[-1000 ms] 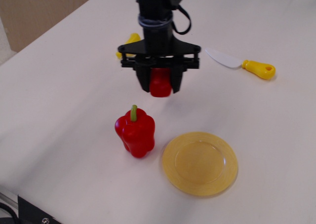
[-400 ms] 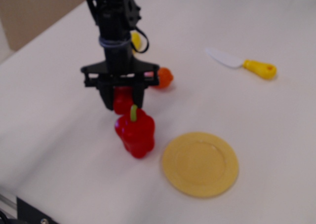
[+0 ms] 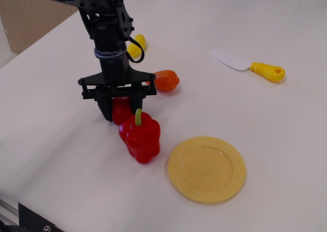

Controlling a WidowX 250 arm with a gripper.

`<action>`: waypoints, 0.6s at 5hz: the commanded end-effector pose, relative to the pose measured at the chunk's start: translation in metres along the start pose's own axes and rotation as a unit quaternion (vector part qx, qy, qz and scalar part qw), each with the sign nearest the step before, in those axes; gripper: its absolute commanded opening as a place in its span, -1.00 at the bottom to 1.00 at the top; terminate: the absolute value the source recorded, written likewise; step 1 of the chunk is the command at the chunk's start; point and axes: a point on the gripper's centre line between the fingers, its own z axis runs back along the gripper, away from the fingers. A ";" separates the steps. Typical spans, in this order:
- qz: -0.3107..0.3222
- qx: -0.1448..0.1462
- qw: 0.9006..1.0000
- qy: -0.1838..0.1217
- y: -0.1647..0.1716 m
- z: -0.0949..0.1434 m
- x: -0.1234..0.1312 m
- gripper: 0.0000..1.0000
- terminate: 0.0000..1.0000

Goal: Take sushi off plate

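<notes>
1. Sushi (image 3: 120, 111) sits pinched between the fingers of the gripper (image 3: 119, 113), just behind the red pepper (image 3: 140, 136).
2. Plate (image 3: 207, 169) lies right of the pepper.
3. An orange toy (image 3: 166, 80) rests behind the pepper.

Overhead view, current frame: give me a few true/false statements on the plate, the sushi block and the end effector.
1. The round translucent yellow plastic plate has nothing on it. True.
2. The small glossy red sushi block lies on the plate. False: it sits between the fingers of the black end effector, left of the plate.
3. The end effector is right behind the red bell pepper with the green stem. True.
4. The white-bladed toy knife with the yellow handle rests on the plate. False: it lies on the table, far behind it.
5. The orange carrot-like toy is held by the end effector. False: it lies on the table beside it.
</notes>
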 end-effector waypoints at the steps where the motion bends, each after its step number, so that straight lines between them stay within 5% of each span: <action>1: 0.005 -0.012 0.999 -0.041 0.009 0.032 0.011 1.00 -1.00; 3: -0.008 -0.015 0.998 -0.064 -0.005 0.064 0.004 1.00 -1.00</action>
